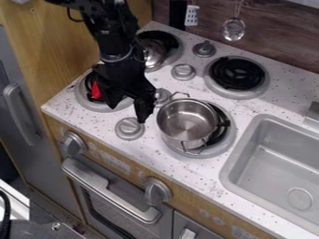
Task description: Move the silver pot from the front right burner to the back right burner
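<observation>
The black gripper (128, 111) hangs over the front left of the stove top, between the left front burner (103, 105) and a silver pot. Its two fingers stand apart, open, with nothing seen between them. To its right, the empty silver pot (187, 122) with wire handles sits upright, off-centre on the right front burner (222, 142). Just left of the gripper, a small red thing (96, 91) shows at the left front burner, partly hidden by the arm. Behind the arm, a shiny metal vessel (152, 55) is partly covered at the back left burner.
A grey sink (280, 168) lies at the right. The back right burner (237, 73) is black and coiled. Several grey knobs, one a front knob (129, 128), stand on the counter. A wooden wall (56, 51) borders the left; utensils such as a ladle (233, 29) hang behind.
</observation>
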`<move>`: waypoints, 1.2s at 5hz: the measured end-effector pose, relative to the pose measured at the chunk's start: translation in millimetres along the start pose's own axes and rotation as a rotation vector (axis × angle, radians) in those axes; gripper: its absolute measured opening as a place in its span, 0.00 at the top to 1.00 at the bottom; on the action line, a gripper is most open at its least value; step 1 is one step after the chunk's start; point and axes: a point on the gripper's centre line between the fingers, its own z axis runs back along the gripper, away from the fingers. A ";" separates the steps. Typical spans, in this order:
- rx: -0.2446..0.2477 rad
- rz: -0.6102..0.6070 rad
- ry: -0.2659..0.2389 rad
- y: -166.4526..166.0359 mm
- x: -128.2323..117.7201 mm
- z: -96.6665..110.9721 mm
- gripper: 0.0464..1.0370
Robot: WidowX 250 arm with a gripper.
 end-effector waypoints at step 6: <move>0.079 0.069 0.091 -25.6 50.2 -82.5 0.04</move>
